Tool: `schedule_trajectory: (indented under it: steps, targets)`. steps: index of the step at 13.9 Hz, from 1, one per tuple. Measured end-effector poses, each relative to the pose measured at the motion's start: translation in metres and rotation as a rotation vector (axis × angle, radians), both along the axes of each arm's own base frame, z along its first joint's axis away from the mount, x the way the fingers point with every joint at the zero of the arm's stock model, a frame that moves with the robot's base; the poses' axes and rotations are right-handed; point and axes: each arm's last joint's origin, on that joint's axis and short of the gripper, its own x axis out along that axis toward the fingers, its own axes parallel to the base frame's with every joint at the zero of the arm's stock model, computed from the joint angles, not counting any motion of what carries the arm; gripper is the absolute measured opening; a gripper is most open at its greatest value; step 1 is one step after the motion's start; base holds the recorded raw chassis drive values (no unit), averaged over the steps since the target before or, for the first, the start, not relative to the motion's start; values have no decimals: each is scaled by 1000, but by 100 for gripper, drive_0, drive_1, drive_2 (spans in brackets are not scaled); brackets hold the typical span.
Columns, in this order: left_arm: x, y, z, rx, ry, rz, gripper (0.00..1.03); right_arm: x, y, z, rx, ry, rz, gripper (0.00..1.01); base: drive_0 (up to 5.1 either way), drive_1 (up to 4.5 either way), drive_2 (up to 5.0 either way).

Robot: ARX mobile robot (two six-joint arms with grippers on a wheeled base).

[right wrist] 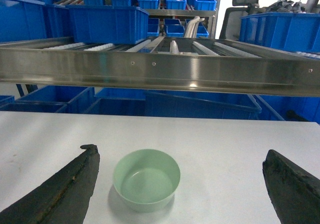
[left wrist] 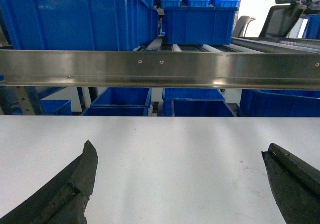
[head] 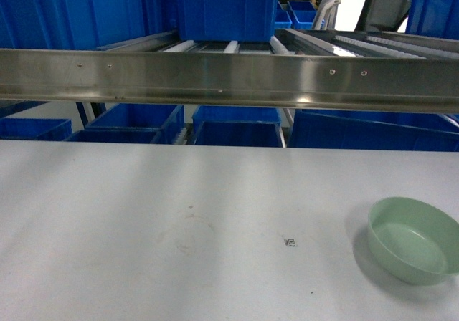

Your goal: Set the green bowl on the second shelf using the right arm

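The bowl (head: 414, 239) sits upright on the white surface (head: 143, 213), at the right and near my edge in the head view, and I see nothing in it. In the right wrist view it lies ahead of the right gripper (right wrist: 180, 194), between the two jaws but closer to the left one, and nothing touches it. Those jaws stand wide apart. The left gripper (left wrist: 180, 189) also has its jaws spread, with only bare surface between them.

I judge the task barely begun: the bowl is not yet gripped or lifted, so the grasp, the raise and the placing are all left to do.

Beyond the far edge of the surface runs the steel front rail (head: 229, 77) of the shelf (head: 344, 45), its white rollers showing behind. A blue crate (head: 226, 11) stands on the rollers left of centre; I cannot see into it. The stretch of rollers to its right looks free, which I take as the spot for the bowl. More blue crates (head: 237, 131) sit under the shelf, their contents hidden from me.
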Motion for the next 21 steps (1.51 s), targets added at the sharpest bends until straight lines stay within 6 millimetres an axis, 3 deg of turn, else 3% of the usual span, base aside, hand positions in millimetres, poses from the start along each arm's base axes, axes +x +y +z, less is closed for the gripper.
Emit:
schedule_trajectory:
  steps: [4,8,10,12,14,17,21]
  targets:
    - [0,0,0,0,0,0,98,1,-3,4,-1,-39,-12,98,0,0,0]
    - [0,0,0,0,0,0,98,21,-12,9,-6,-59,-27,98,0,0,0]
    - [0,0,0,0,0,0,98,42,-17,20,-25,-48,-19,98,0,0,0]
    - [0,0,0,0,0,0,98,74,-23,30,-60,76,4,98,0,0,0]
    - [0,0,0,0,0,0,98,102,-26,26,-108,238,46,98,0,0,0]
    - [0,0,0,0,0,0,98,140,-24,44,-166,324,123,98,0,0,0]
    - [0,0,0,0,0,0,98,171,-16,27,-162,523,215,98,0,0,0]
